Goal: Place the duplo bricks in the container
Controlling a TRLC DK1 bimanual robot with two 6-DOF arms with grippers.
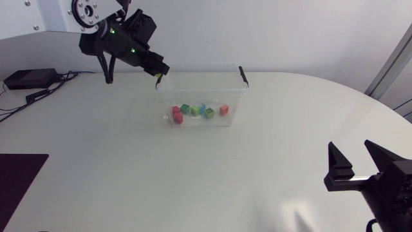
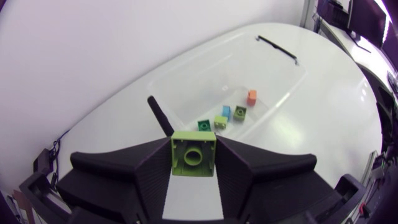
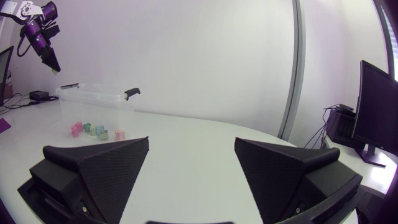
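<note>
My left gripper (image 1: 158,72) hangs over the left end of the clear plastic container (image 1: 235,85) and is shut on a lime green duplo brick (image 2: 194,153), held hollow side toward the camera. Inside the container (image 2: 186,70) lie several bricks: two red (image 1: 176,114), a green one (image 1: 185,108), a blue one (image 2: 226,111), an orange one (image 2: 252,96) and others. My right gripper (image 1: 357,164) stands open and holds nothing near the table's front right edge, far from the container (image 3: 93,93).
The container has a black handle (image 2: 278,48) at each end. A black box (image 1: 29,78) with cables sits at the back left. A dark mat (image 1: 16,180) lies at the front left edge.
</note>
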